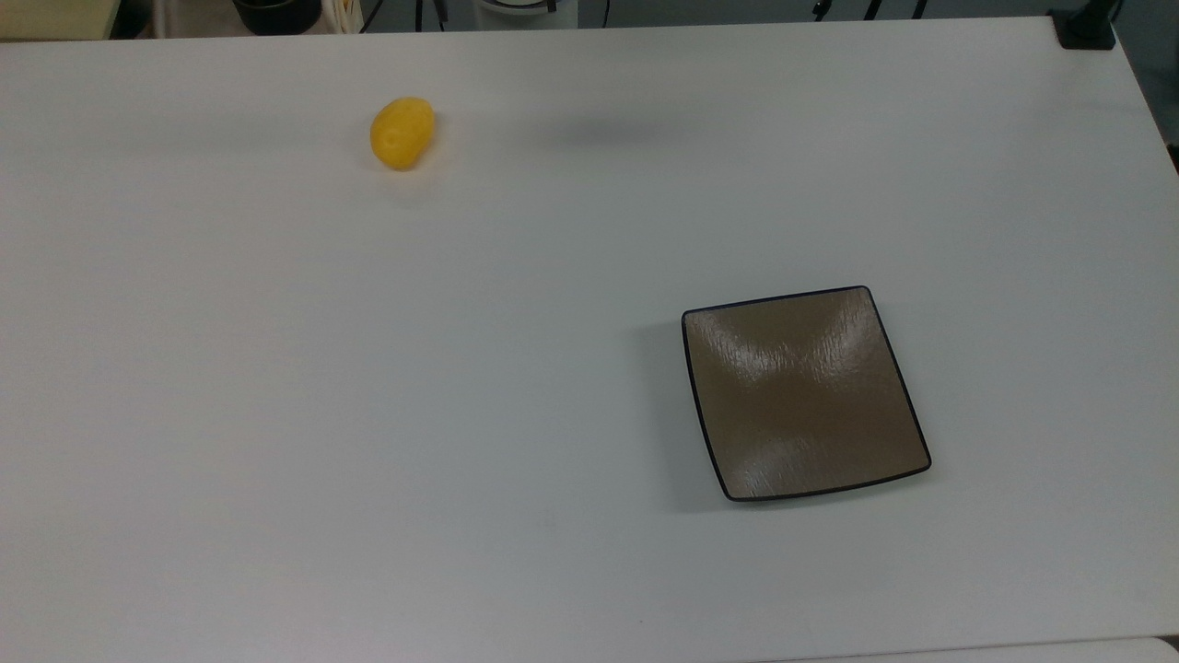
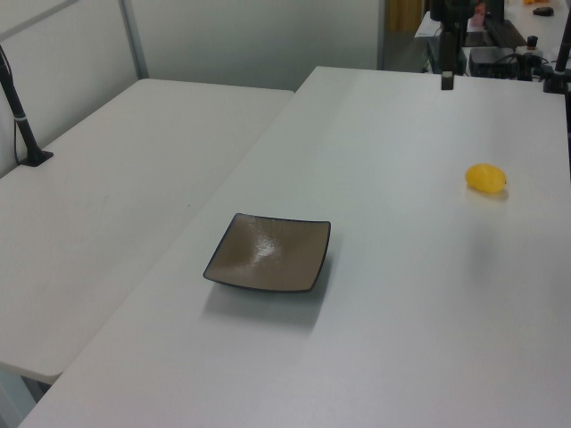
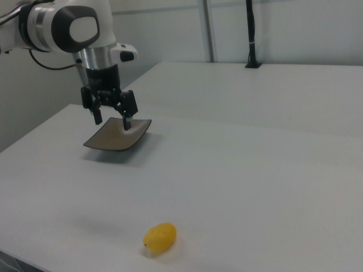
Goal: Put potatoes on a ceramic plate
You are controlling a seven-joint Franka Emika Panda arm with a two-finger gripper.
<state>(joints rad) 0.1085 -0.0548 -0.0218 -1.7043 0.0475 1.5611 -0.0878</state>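
The potato [image 1: 402, 133] is small, yellow and lumpy, and lies alone on the white table near the top view's upper left; it also shows as the potato [image 2: 485, 178] and the potato [image 3: 160, 237]. The square brown ceramic plate [image 1: 801, 393] sits bare at the top view's lower right, seen too as the plate [image 2: 268, 253] and the plate [image 3: 118, 136]. My gripper [image 3: 113, 120] hangs open and holds nothing, well above the table, and in the right view it stands in front of the plate. One dark finger [image 2: 447, 78] shows at the left view's top, far from the potato.
A second white table [image 2: 107, 178] adjoins on the left view's left, with a black pole [image 2: 22, 125] clamped to it. A black clamp [image 1: 1085, 28] sits at the top view's upper right corner. Equipment crowds the space beyond the far edge.
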